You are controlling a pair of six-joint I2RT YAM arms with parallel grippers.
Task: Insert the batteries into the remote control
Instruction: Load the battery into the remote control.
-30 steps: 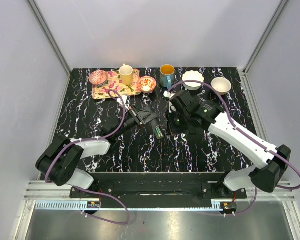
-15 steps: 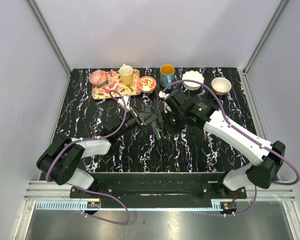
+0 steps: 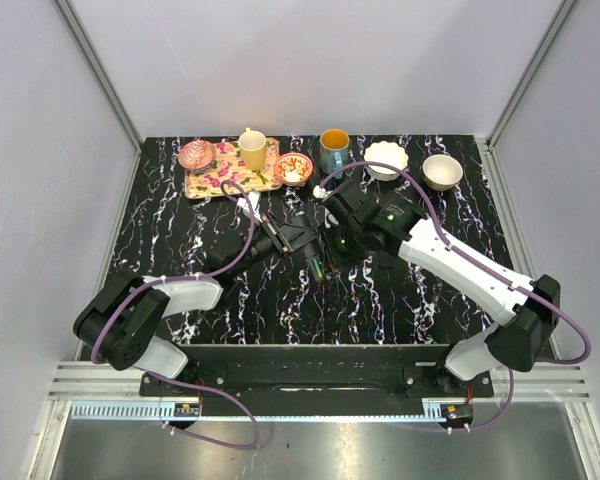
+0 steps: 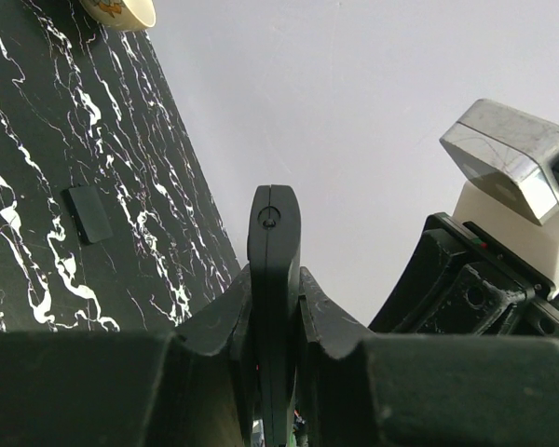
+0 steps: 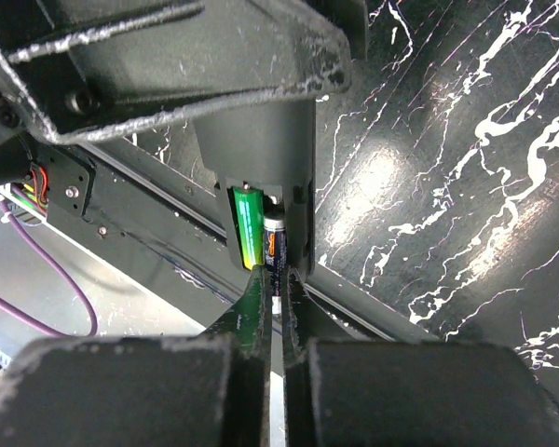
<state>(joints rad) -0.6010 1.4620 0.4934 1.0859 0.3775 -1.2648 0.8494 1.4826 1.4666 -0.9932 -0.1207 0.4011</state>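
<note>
1. Your right pincer [image 5: 273, 291] is pinched narrow on the end of a dark battery [image 5: 275, 244].
2. That battery lies in the slot of the remote [image 5: 261, 158], touching a green battery [image 5: 249, 228] seated beside it.
3. Your left pincer [image 4: 273, 291] clamps the remote edge-on, above the black marbled table [image 3: 180, 230].

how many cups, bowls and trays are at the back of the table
cups: 2 (yellow cup, teal mug)
bowls: 4 (pink bowl, red bowl, white bowl, beige bowl)
tray: 1
total: 7
</note>
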